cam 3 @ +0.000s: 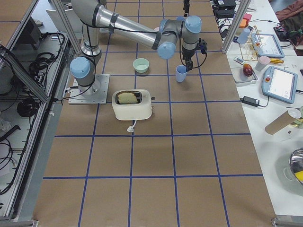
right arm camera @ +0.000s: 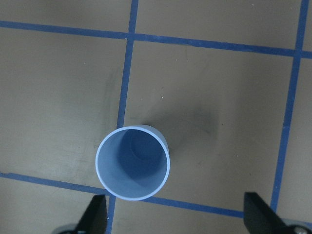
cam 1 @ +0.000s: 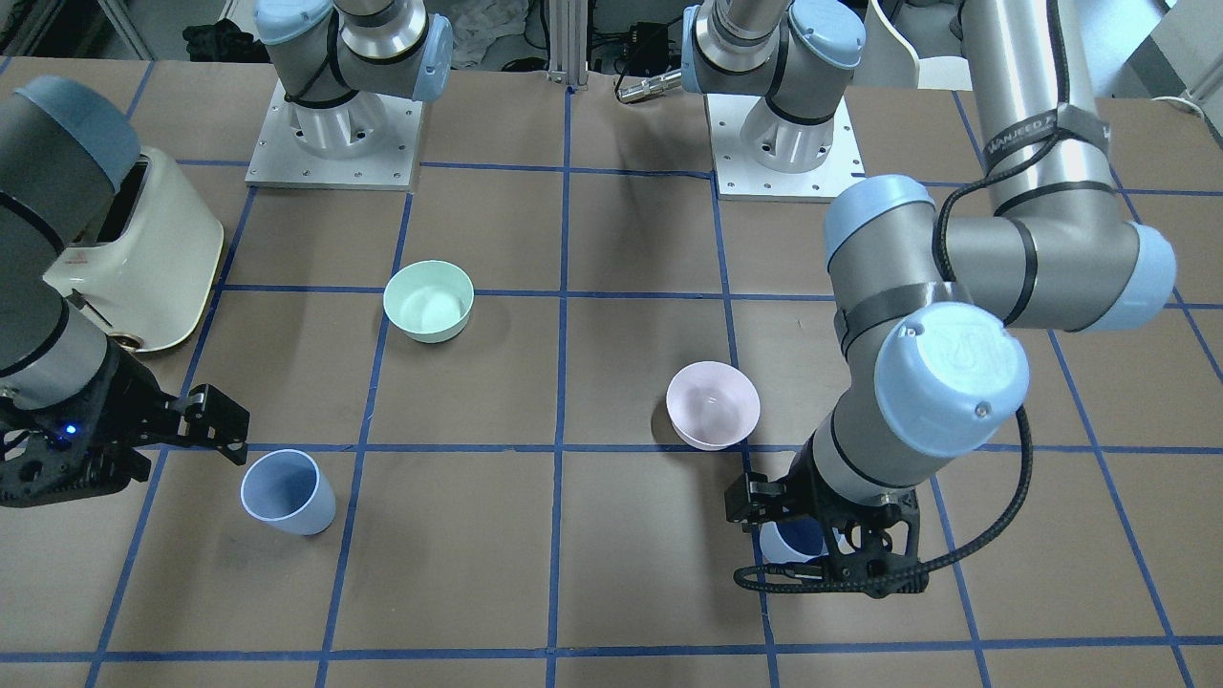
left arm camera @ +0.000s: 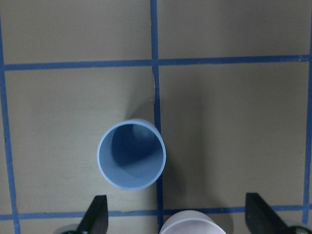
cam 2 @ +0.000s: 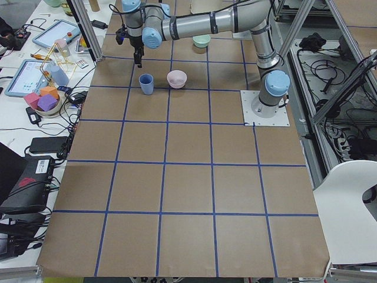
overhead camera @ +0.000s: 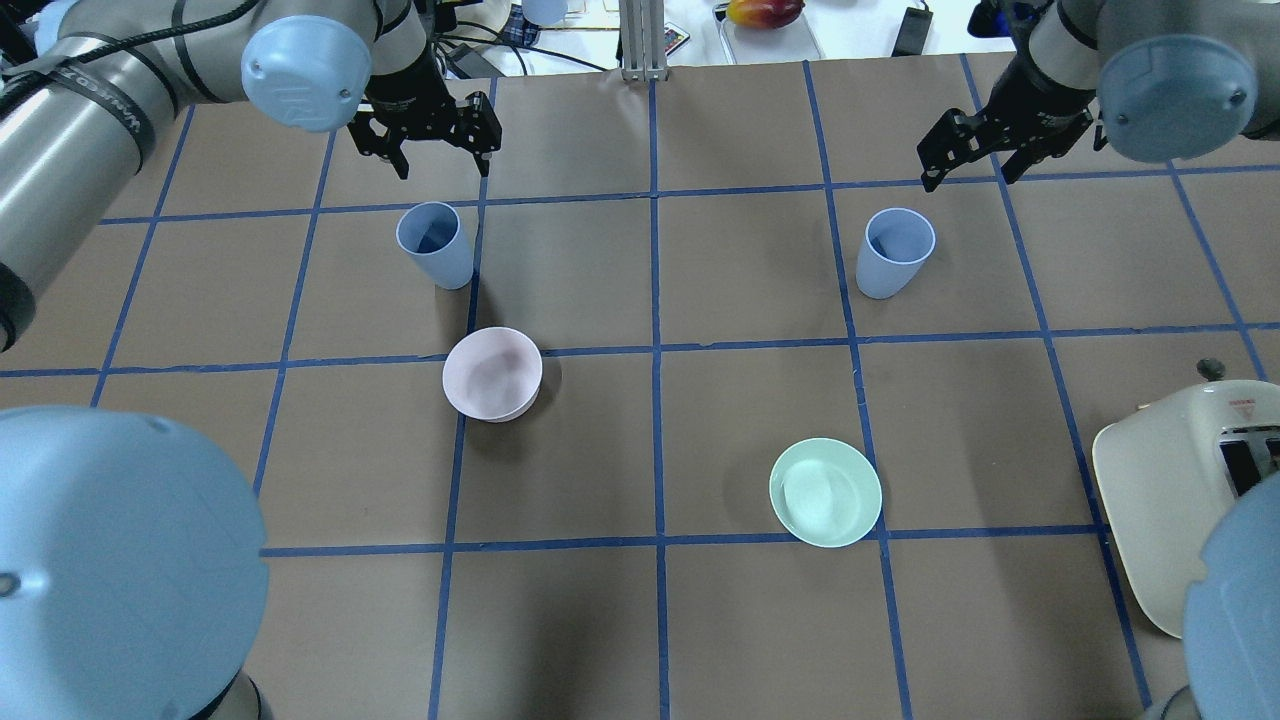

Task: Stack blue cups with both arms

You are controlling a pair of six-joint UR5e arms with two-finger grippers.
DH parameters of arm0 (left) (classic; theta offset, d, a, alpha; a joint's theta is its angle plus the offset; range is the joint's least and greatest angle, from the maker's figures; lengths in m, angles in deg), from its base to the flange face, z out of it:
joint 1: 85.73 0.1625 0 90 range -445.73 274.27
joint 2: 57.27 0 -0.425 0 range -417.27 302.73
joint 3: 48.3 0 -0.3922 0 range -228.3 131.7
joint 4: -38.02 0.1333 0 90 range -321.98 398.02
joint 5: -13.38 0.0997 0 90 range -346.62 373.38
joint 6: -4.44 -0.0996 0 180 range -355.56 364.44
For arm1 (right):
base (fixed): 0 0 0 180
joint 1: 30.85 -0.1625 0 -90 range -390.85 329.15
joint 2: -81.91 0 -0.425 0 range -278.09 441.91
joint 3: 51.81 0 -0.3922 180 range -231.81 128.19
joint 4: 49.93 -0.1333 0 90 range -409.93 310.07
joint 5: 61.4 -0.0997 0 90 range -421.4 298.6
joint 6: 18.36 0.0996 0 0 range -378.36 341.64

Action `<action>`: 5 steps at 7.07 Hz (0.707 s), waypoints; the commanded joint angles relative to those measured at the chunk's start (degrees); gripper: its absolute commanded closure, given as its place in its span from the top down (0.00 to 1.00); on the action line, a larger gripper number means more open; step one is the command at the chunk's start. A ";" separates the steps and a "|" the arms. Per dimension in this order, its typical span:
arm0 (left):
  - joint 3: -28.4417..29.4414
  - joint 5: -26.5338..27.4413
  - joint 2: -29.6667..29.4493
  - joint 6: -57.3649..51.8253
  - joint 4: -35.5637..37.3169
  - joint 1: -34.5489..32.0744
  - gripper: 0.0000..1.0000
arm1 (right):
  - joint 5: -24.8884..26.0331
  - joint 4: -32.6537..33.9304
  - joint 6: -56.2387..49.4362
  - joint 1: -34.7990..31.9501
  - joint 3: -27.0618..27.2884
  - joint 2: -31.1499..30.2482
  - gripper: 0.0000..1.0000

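Observation:
Two pale blue cups stand upright on the brown table. One cup (overhead camera: pixel 435 243) is on the left, seen from above in the left wrist view (left arm camera: pixel 131 153). My left gripper (overhead camera: pixel 440 165) hovers over the table just beyond it, open and empty, with its black fingertips (left arm camera: pixel 95 217) wide apart. In the front-facing view this gripper (cam 1: pixel 822 545) partly hides that cup (cam 1: pixel 791 542). The other cup (overhead camera: pixel 893 252) is on the right and also shows in the right wrist view (right arm camera: pixel 132 163). My right gripper (overhead camera: pixel 965 175) hovers just beyond it, open and empty.
A pale pink bowl (overhead camera: pixel 492 373) sits close to the left cup, nearer the robot. A mint-green bowl (overhead camera: pixel 825 492) sits centre right. A cream toaster (overhead camera: pixel 1170 500) stands at the right edge. Blue tape lines grid the table.

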 commanded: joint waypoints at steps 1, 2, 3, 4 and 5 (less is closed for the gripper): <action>-1.43 -0.01 -2.70 0.08 -0.50 -0.04 1.00 | -0.31 2.10 -2.08 0.10 0.28 4.29 1.00; -2.06 -0.01 -2.88 0.00 -0.68 0.05 1.00 | -0.39 1.75 -2.08 0.10 0.80 4.38 1.00; -1.89 0.08 -3.40 0.00 -0.33 -0.04 0.84 | -0.22 1.40 -2.08 0.10 0.90 5.26 1.00; -1.80 0.08 -3.84 0.00 0.02 -0.04 0.52 | -0.13 1.22 -2.08 0.10 0.99 5.79 1.00; -1.71 -0.01 -3.85 0.00 0.11 -0.04 0.05 | -0.13 0.27 -2.08 0.10 1.07 6.05 1.00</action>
